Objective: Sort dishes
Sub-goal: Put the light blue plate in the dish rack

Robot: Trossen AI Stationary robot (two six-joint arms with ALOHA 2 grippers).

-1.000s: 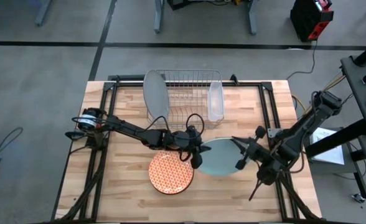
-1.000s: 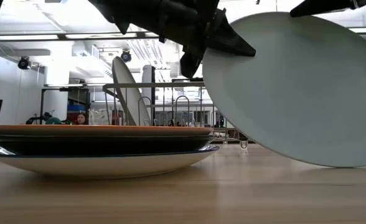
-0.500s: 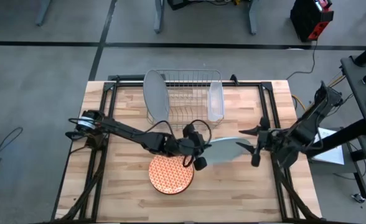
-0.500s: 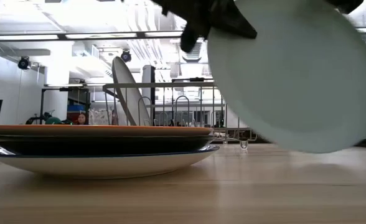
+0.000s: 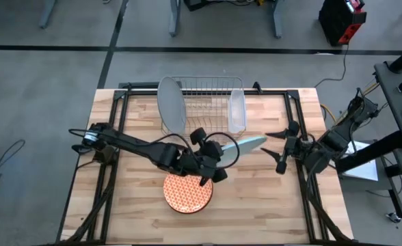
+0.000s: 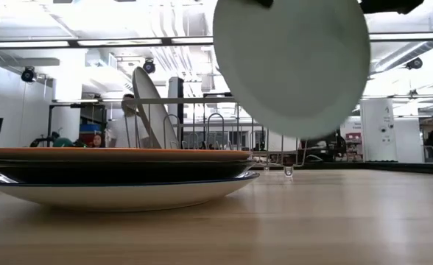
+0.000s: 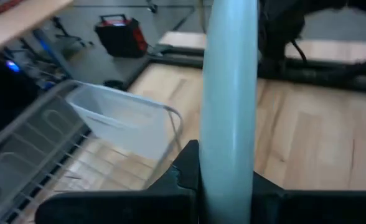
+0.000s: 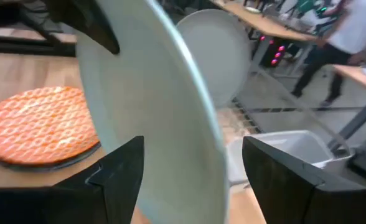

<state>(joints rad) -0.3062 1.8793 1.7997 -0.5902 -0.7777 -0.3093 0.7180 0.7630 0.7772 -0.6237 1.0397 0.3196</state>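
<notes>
My left gripper [image 5: 213,162] is shut on a pale blue plate [image 5: 245,145], which stands on edge in the air over the table's middle [image 6: 290,66]. My right gripper [image 5: 269,143] is open just right of the plate; in the right wrist view its fingers [image 8: 117,174] stand on either side of the plate [image 8: 152,106], apart from it. An orange-and-white patterned plate [image 5: 187,191] tops a stack [image 6: 121,177] near the front. A grey plate [image 5: 171,106] stands on edge in the wire rack [image 5: 204,96]. My left gripper pinches the pale blue plate's rim [image 7: 226,180] between its two fingers, one finger [image 7: 183,174] on each face, at the plate's end toward the table's left. The fingers come roughly level from the left. The plate is on edge, lifted clear of the table.
A clear plastic tub [image 5: 236,113] sits in the rack's right end [image 7: 127,124]. The stack shows a dark plate [image 6: 121,171] and a whitish one [image 6: 121,193] under the orange one. Bare wood lies at the front right [image 5: 269,205]. People show in the room beyond [image 8: 351,31].
My right gripper has opened, let go of the pale blue plate and drawn back toward the table's right edge. My left gripper has lifted the plate off the table and tipped it more upright.
</notes>
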